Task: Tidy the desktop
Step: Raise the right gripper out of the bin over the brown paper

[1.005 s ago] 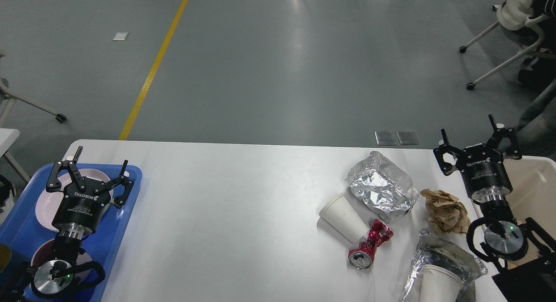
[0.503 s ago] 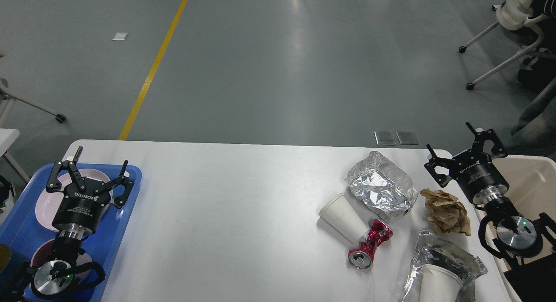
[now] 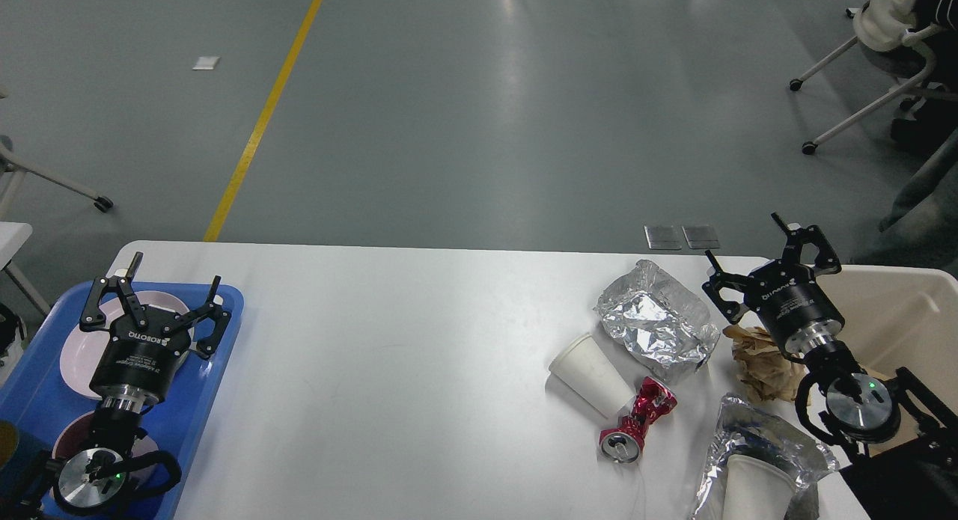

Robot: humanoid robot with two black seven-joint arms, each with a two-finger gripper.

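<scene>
- The white worktop (image 3: 389, 355) fills the lower half of the frame, its far edge running across the middle.
- A blue tray (image 3: 196, 400) sits at the lower left corner of the worktop, holding pink plates (image 3: 78, 348).
- A beige bin (image 3: 905, 318) stands at the right edge of the frame.
- The left arm rises from the lower left corner over the tray; the left hand (image 3: 153, 299) points up-frame, fingers spread wide, holding nothing.
- The right arm comes in from the lower right, tilted toward upper left; the right hand (image 3: 756, 262) is spread open and empty, above the crumpled brown paper (image 3: 760, 359).
- Crumpled foil (image 3: 655, 322) lies left of that hand.
- A white paper cup (image 3: 591, 374) lies on its side, touching a crushed red can (image 3: 636, 423).
</scene>
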